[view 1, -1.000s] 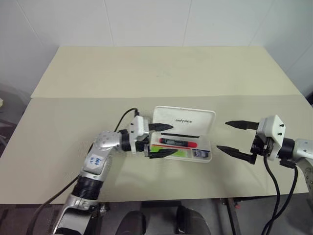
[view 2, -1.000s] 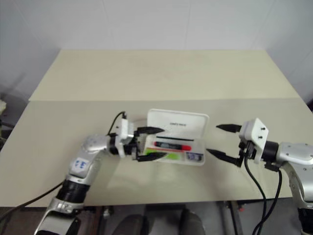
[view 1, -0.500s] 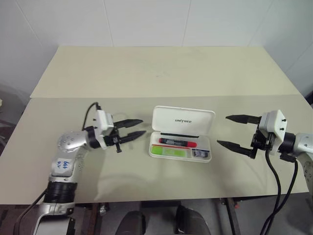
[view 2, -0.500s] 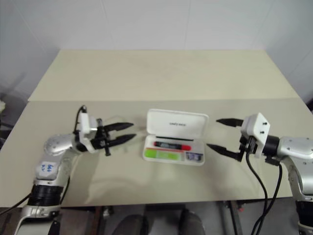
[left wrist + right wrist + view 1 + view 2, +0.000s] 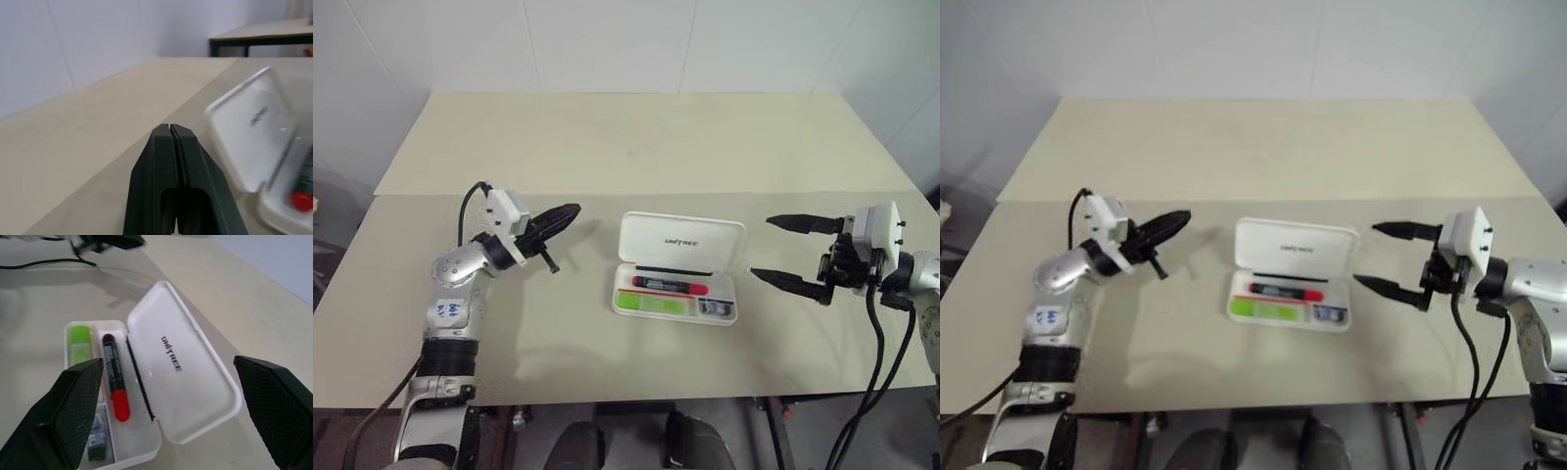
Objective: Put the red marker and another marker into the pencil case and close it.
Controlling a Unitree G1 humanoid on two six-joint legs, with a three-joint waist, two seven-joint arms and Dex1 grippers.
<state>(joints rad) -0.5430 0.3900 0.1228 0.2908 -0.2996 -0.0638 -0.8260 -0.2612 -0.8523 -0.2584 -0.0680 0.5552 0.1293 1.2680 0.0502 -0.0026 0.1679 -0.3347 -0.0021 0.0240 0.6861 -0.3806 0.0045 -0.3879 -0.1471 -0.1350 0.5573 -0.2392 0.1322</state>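
The white pencil case (image 5: 723, 315) lies open at the table's middle, its lid (image 5: 680, 242) raised at the back. Inside lie the red marker (image 5: 669, 285), black barrel with a red cap, and in front of it the lime-green highlighter (image 5: 654, 305). My left gripper (image 5: 570, 211) hovers left of the case, shut and empty, pointing toward it. My right gripper (image 5: 762, 249) stands open just right of the case, with nothing between its fingers. The right wrist view looks down on the lid (image 5: 183, 362), the marker (image 5: 115, 382) and the highlighter (image 5: 79, 345).
A small dark item (image 5: 714, 307) sits in the case's right-hand compartment. The beige table (image 5: 626, 147) runs far back behind a seam. Its front edge is close below the case. A dark-framed table (image 5: 259, 36) shows far off in the left wrist view.
My left gripper has drawn back out of the case to the left, risen and shut empty, leaving the green highlighter in the case. The right gripper stays open, barely higher.
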